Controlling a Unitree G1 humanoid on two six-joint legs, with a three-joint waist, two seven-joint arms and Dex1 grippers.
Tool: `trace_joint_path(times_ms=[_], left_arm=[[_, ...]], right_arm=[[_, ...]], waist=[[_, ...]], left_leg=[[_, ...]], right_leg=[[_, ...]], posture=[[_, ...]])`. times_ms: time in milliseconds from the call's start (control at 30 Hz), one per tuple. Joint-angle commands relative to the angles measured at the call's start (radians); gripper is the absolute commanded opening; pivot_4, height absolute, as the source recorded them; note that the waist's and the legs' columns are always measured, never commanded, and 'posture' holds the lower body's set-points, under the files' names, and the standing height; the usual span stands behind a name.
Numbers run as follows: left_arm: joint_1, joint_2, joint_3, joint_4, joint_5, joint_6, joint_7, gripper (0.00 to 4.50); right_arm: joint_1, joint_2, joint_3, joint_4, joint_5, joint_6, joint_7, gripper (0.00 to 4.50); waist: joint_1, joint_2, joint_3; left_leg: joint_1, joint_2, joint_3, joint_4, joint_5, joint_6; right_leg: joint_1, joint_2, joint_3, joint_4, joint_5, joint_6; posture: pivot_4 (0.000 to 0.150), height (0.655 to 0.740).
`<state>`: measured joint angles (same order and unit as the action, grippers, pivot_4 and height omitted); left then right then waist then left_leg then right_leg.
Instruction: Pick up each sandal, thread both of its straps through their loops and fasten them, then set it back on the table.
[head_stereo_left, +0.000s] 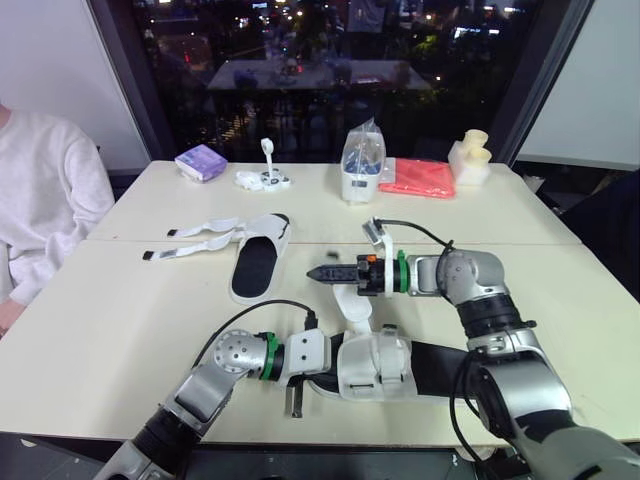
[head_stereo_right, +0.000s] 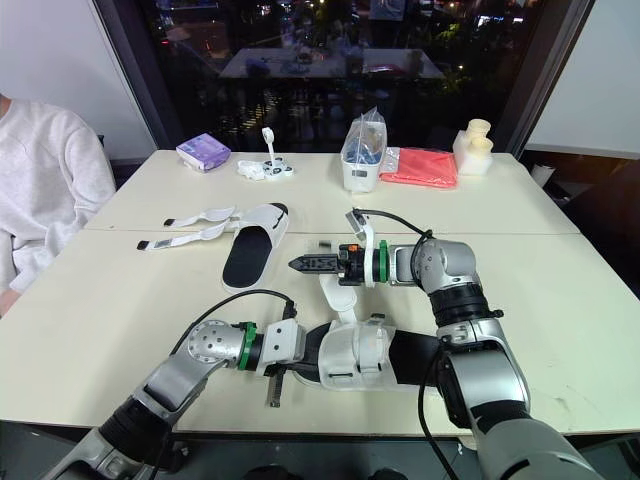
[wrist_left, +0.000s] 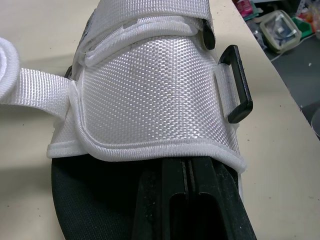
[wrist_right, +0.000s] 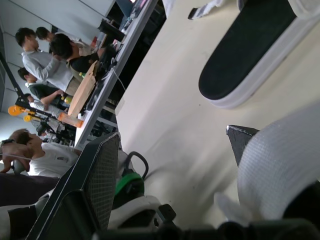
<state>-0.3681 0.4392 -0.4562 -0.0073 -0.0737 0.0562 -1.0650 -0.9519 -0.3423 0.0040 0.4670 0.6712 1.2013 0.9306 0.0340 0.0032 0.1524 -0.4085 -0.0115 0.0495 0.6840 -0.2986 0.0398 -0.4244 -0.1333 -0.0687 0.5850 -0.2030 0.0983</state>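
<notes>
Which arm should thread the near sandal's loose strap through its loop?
Right, probably: the right gripper is at the lifted strap, while the left gripper sits inside the near sandal, bracing it.

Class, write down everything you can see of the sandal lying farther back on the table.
The far sandal is white with a black footbed and lies flat, sole down, on the cream table. Its two white straps, dark at the tips, are unfastened and spread flat to the robot's left. Only the table touches it.
</notes>
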Motion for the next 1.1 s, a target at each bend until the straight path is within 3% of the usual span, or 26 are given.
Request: trace_joint_path(times_ms=[33,567,667,833,867,1000,1100], left_arm=[[0.035,0.021,-0.052,0.072,0.072,0.05,0.005,0.0],[0.032,0.007,-0.05,0.081,0.066,0.049,0.008,0.0],[0.031,0.005,-0.051,0.083,0.066,0.048,0.007,0.0],[0.031,0.001,-0.047,0.084,0.065,0.052,0.012,0.0],[0.032,0.0,-0.047,0.085,0.064,0.053,0.013,0.0],[0.031,-0.001,-0.043,0.087,0.061,0.057,0.012,0.0],[0.031,0.001,-0.041,0.089,0.055,0.061,0.005,0.0]], right_arm=[[-0.03,-0.01,-0.015,-0.056,0.013,-0.006,0.019,3.66],[-0.052,-0.068,-0.047,-0.135,0.018,0.006,0.009,3.66],[-0.046,-0.085,-0.053,-0.153,0.024,0.014,0.008,2.85],[-0.013,-0.111,-0.082,-0.257,0.073,0.073,-0.003,0.3],[-0.002,-0.113,-0.091,-0.286,0.087,0.09,-0.012,0.06],[0.05,-0.126,-0.114,-0.425,0.134,0.15,-0.051,0.06],[0.139,-0.189,-0.082,-0.646,0.129,0.125,-0.073,0.06]], waist=[[0.0,0.0,0.0],[0.003,0.0,0.0],[0.002,0.0,0.0],[0.005,0.0,0.0],[0.005,0.0,0.0],[0.005,0.0,0.0],[0.009,0.0,0.0]], left_leg=[[0.0,0.0,0.0,0.0,0.0,0.0],[0.0,0.0,0.0,0.0,0.0,0.0],[0.0,0.0,0.0,0.0,0.0,0.0],[0.0,0.0,0.0,0.0,0.0,0.0],[-0.001,0.0,0.0,0.0,0.0,0.0],[-0.001,0.0,0.0,0.0,0.0,0.0],[-0.001,0.0,0.0,0.0,0.0,0.0]], right_leg=[[0.0,0.0,0.0,0.0,0.0,0.0],[0.0,0.0,0.0,0.0,0.0,0.0],[0.0,0.0,0.0,0.0,0.0,0.0],[0.0,-0.001,0.0,0.0,0.0,0.0],[0.0,-0.001,0.0,-0.001,0.0,0.0],[0.0,-0.001,0.0,-0.001,0.0,0.0],[0.0,-0.001,0.0,-0.001,0.0,0.0]], posture=[[0.15,0.74],[0.15,0.74],[0.15,0.74],[0.15,0.74],[0.15,0.74],[0.15,0.74],[0.15,0.74]])
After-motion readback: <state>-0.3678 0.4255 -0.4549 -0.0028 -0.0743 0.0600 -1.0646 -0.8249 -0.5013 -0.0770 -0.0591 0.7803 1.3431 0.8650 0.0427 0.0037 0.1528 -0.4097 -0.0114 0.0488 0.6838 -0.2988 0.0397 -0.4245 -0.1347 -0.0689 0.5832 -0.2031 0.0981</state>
